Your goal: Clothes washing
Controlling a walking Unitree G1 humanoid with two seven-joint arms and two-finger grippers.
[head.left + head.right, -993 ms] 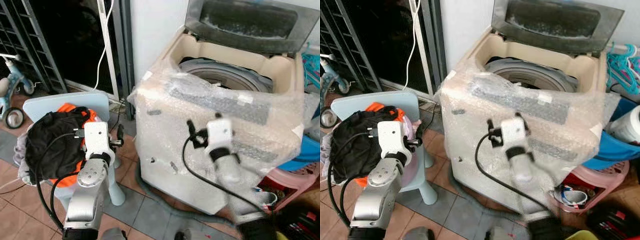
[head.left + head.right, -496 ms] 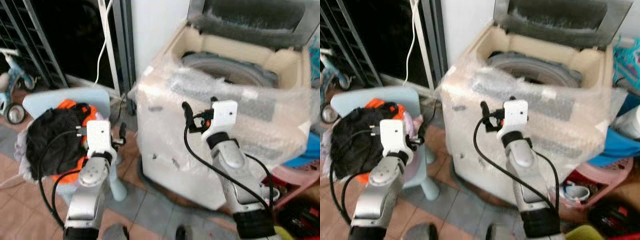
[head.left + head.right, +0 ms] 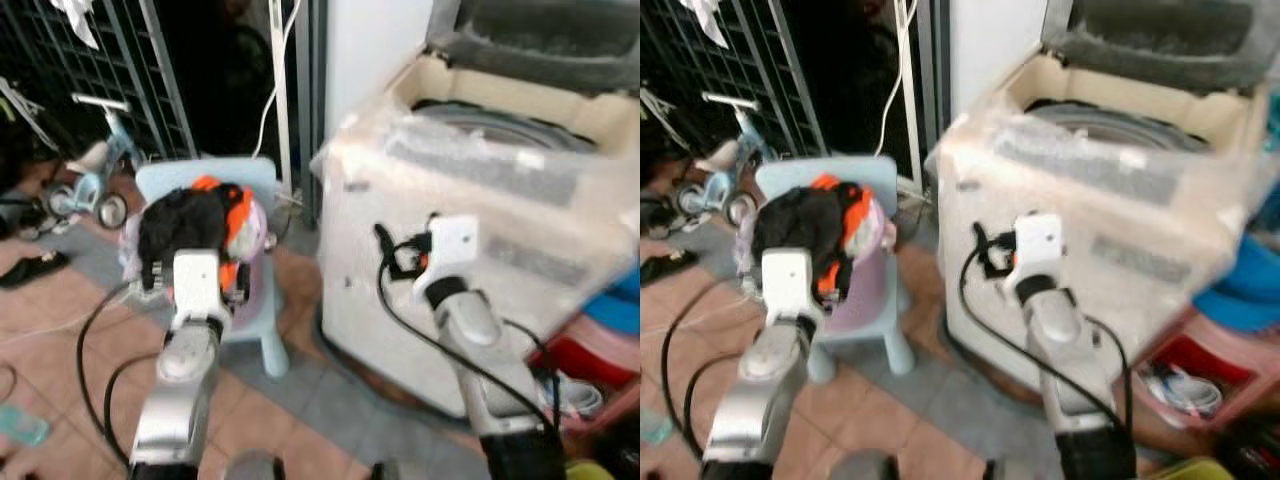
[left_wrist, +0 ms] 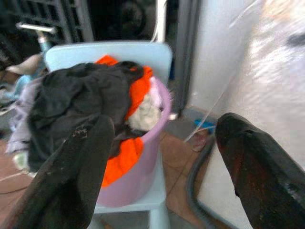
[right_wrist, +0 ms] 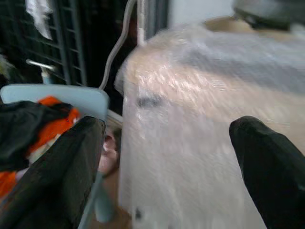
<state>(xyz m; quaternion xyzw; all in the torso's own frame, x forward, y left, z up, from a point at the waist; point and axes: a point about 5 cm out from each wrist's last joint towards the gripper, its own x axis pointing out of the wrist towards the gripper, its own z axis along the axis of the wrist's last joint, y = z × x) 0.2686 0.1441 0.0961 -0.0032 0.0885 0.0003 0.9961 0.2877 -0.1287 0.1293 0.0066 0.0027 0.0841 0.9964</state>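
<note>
- We take the washing machine (image 3: 500,190) as our landmark: it stands with its lid raised and its front wrapped in bubble film, so the drum is ready to receive laundry from above.
- To the left of the machine a pale blue chair (image 3: 215,185) carries a lilac basket (image 4: 143,176), likely set there to keep the load at arm height.
- The clothes (image 4: 86,100) fill the basket: a crumpled black garment on top, bright orange fabric beneath, a pale piece at the rim.
- Our left gripper (image 4: 162,157) points at the basket, fingers spread wide and holding nothing.
- Our right gripper (image 5: 167,157) faces the machine's front, likewise spread and bare.
</note>
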